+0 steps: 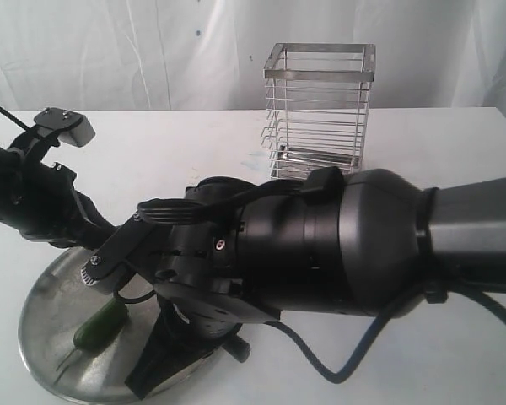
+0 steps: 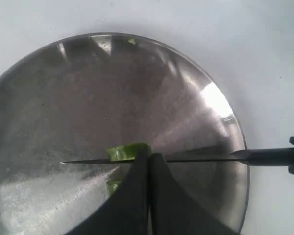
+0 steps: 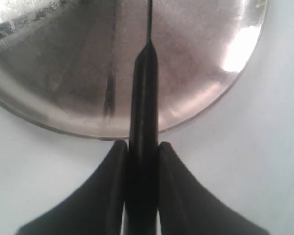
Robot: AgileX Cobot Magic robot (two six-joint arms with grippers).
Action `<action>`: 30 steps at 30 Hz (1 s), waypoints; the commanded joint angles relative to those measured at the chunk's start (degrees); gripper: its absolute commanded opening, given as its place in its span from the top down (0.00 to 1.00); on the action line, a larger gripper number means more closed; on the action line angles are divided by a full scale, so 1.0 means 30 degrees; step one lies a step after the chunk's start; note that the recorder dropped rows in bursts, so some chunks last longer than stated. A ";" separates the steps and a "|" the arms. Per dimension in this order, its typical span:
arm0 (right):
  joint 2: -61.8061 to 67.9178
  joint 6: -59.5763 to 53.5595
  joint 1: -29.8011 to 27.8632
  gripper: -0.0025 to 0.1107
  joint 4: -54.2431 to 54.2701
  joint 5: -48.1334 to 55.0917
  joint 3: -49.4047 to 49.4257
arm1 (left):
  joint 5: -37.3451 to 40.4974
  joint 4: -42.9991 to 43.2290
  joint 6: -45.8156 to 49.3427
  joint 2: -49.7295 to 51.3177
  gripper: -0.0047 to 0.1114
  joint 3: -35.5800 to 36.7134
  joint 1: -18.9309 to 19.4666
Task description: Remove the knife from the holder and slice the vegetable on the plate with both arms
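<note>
— Jaws first. On the left?
— Pressed flat together, no gap, nothing pinched between. Left gripper [image 2: 149, 157], tips down over the middle of the plate [image 2: 63, 98], above the pepper [image 2: 126, 152].
— Touching the pepper?
— Hard to tell whether touching it or not.
— And the pepper itself?
— Lying on the plate's floor near the middle, glossy green. A small green piece [image 2: 113, 185] just beside it, also inside the plate.
— Then the knife [image 2: 196, 158]?
— Level across the plate, seen edge-on as a thin line. Blade meeting the pepper just in front of the left tips, point beyond it but inside the rim, handle sticking out past the plate's edge. Cannot tell how deep in the pepper.
— Jaws on the right?
— Clenched on the knife handle, gripped from both sides. Right gripper [image 3: 142, 147], just outside the plate's rim, above the white table [image 1: 438, 354].
— Holder [image 1: 319, 110]?
— Upright on the table, well behind the plate and off to its right, apart from both arms.
</note>
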 commanded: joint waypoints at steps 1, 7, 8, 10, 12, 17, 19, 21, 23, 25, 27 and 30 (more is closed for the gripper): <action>-0.0251 0.0097 0.0019 0.98 -0.0192 0.0056 -0.0134 | 0.0362 -0.0067 -0.0012 0.0569 0.96 0.0065 -0.0157; -0.0251 0.0097 0.0019 0.98 -0.0192 0.0020 -0.0134 | -0.1642 -0.1330 0.0222 0.2134 0.96 0.0065 -0.0157; -0.0251 0.0097 0.0019 0.98 -0.0192 0.0020 -0.0134 | -0.2083 -0.1866 0.0407 0.2239 0.96 0.0025 -0.0157; -0.0251 0.0097 0.0019 0.98 -0.0227 0.0017 -0.0134 | -0.2500 -0.2640 0.1307 0.2332 0.96 -0.0188 -0.0157; -0.0251 0.0097 0.0019 0.98 -0.0349 0.0017 -0.0134 | -0.2285 -0.2805 0.1414 0.2298 0.96 -0.0537 -0.0157; -0.0251 0.0097 0.0019 0.98 -0.0344 0.0057 -0.0134 | -0.0781 -0.2805 0.1414 0.2161 0.96 -0.0989 -0.0157; -0.0251 0.0097 0.0019 0.98 -0.0219 0.0242 -0.0134 | -0.0560 -0.2615 0.1414 0.1762 0.96 -0.0989 -0.0157; -0.0251 0.0097 0.0019 0.98 0.0423 0.0390 -0.0134 | -0.0511 -0.2302 0.1201 0.1242 0.96 -0.0989 -0.0119; -0.0251 0.0097 0.0019 0.98 0.1288 0.0485 -0.0134 | -0.0211 -0.2256 0.1201 0.0595 0.96 -0.0989 -0.0119; -0.0251 0.0060 0.0245 0.98 0.1657 0.0517 -0.0134 | 0.0173 -0.2093 0.1167 -0.0103 0.96 -0.0989 -0.0119; -0.0251 0.0060 0.0849 0.98 0.1687 0.0604 -0.0134 | 0.0376 -0.1563 0.0392 -0.1012 0.96 -0.0853 -0.0119; -0.0251 0.0407 0.1240 0.98 0.1730 0.0746 -0.0134 | 0.0230 -0.0254 -0.0942 -0.1628 0.96 -0.0305 -0.0119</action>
